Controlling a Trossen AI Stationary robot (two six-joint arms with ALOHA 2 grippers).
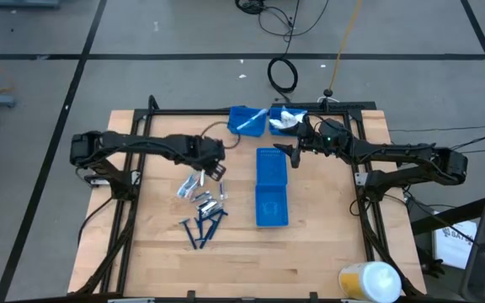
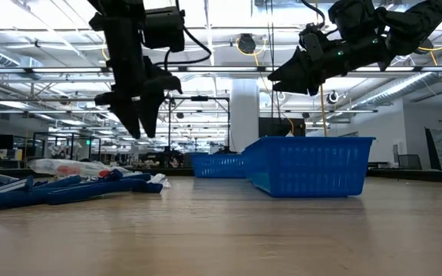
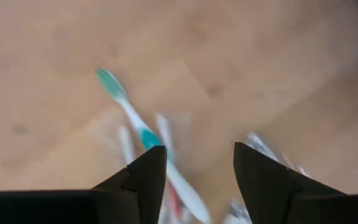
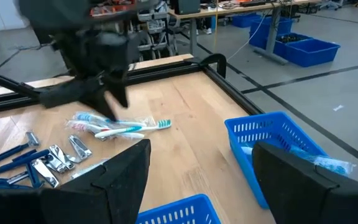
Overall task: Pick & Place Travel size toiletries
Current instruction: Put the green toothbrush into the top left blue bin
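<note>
Wooden table (image 1: 327, 252) framed by a dark rail. At its middle two blue bins (image 1: 271, 202), end to end. At the far edge two small bins (image 1: 247, 120), side by side, with pale items already inside.

Left arm reaching in over the table's left half, left gripper (image 1: 217, 168) pointing down above the loose toiletries (image 1: 199, 206), clear of the wood in the low view. Part open, with a plain gap between the fingers (image 3: 145, 177). Holding nothing.

Right arm waiting, right gripper (image 1: 291, 153) raised over the far end of the middle bins. Part open and empty.

All loose toiletries lying left of the middle bins, near them but apart. Nearest the left gripper, white packets (image 1: 190, 187) with a teal toothbrush (image 3: 126, 106). Then short silvery tubes (image 1: 209, 204), then dark blue razors (image 1: 202, 227) at the near end of the heap.

Judged as the pick step: lined up over the toothbrush and packets, not yet down on them.

Next move, as a guess: lower straight to the wood, straddle one slim item across its narrow side, close gently, lift clear of the neighbours. Risk of pinching two overlapping packets at once, or of slippery film sliding out
</note>
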